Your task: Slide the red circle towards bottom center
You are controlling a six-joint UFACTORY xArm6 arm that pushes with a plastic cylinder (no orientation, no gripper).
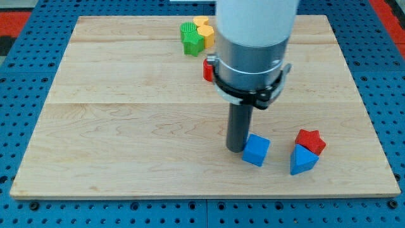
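A red block [207, 69], mostly hidden behind the arm's body, shows as a small red edge at the view's upper middle; its shape cannot be made out. My tip [235, 149] rests on the board at the view's lower middle, touching the left side of a blue cube [256, 150]. The red block lies well above the tip.
A green block [191, 37] and yellow blocks [204, 30] cluster at the view's top centre. A red star-like block [310, 141] sits on the upper edge of a blue triangle [303, 159] at the lower right. The wooden board [126, 126] lies on a blue pegboard.
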